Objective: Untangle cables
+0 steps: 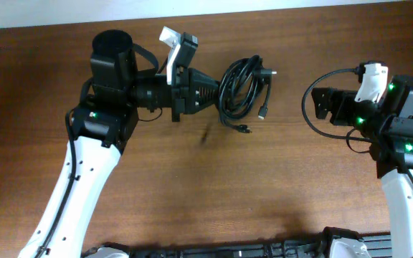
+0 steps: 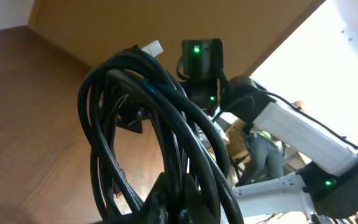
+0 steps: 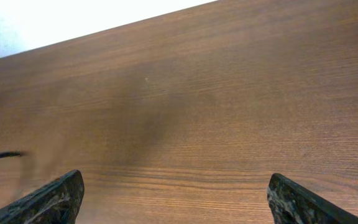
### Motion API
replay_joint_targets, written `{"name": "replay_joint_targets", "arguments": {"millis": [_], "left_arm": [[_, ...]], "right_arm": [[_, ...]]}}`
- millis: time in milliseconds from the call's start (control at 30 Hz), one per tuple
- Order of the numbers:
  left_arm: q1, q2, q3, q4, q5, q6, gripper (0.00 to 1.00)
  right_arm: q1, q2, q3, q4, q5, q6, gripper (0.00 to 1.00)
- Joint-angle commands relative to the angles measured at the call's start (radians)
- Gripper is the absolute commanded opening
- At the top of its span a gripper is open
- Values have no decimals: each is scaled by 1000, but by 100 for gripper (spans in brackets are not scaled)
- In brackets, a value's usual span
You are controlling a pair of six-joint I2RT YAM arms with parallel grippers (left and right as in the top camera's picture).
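- Cables (image 1: 241, 87): thin black cords wound into one loose bundle of overlapping loops, over the brown bench (image 1: 192, 186) between the two arms. We take this bundle as our landmark.
- Left jaws: clenched on the bundle's left edge. The left arm (image 1: 113, 79) reaches in level from the bundle's left.
- In the left-wrist view the loops (image 2: 148, 124) rise straight up before the lens from the grip at the bottom of the frame, strands crossing one another.
- Plug ends (image 1: 263, 112): one hangs off the bundle's lower right, a second sits just below the bundle, and a third pokes out at its upper right.
- The bundle is lifted off the bench.
- Right jaws: released and spread wide, well apart from the bundle on its right, with nothing between them.
- In the right-wrist view the two dark fingertips (image 3: 48, 200) sit at the lower corners, with only wood grain across the gap.
- Right arm (image 1: 400, 143): stands to the bundle's right, green lights lit. We also see it beyond the loops in the left-wrist view.
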Motion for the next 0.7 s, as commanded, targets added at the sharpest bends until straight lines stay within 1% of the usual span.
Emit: {"name": "replay_joint_targets", "arguments": {"millis": [0, 67, 100, 267, 300, 367, 433, 467, 567, 633, 667], "left_arm": [[2, -23, 10, 5, -26, 74, 0], [2, -23, 10, 2, -26, 134, 0], [2, -23, 10, -1, -26, 205, 0], [-20, -23, 10, -8, -27, 384, 0], [-36, -23, 10, -31, -55, 457, 0], [-61, -23, 10, -75, -146, 515, 0], [-92, -23, 10, -117, -262, 556, 0], [-114, -23, 10, -134, -326, 576, 0], [-164, -23, 10, -148, -449, 612, 0], [-197, -23, 10, -154, -521, 639, 0], [-219, -23, 10, -161, -582, 658, 0]], "right_arm": [[-6, -2, 14, 19, -142, 0, 94], [-6, -12, 14, 50, -254, 0, 94], [-6, -19, 14, 67, -322, 0, 94], [-6, -55, 14, 99, -509, 1, 93], [-6, -70, 14, 102, -543, 1, 94], [-6, -87, 14, 104, -580, 8, 94], [-6, -102, 14, 103, -618, 8, 94], [-6, -111, 14, 103, -640, 13, 97], [-6, -129, 14, 104, -650, 54, 98], [-6, -131, 14, 108, -650, 97, 98], [-6, -130, 14, 111, -650, 133, 98]]}}
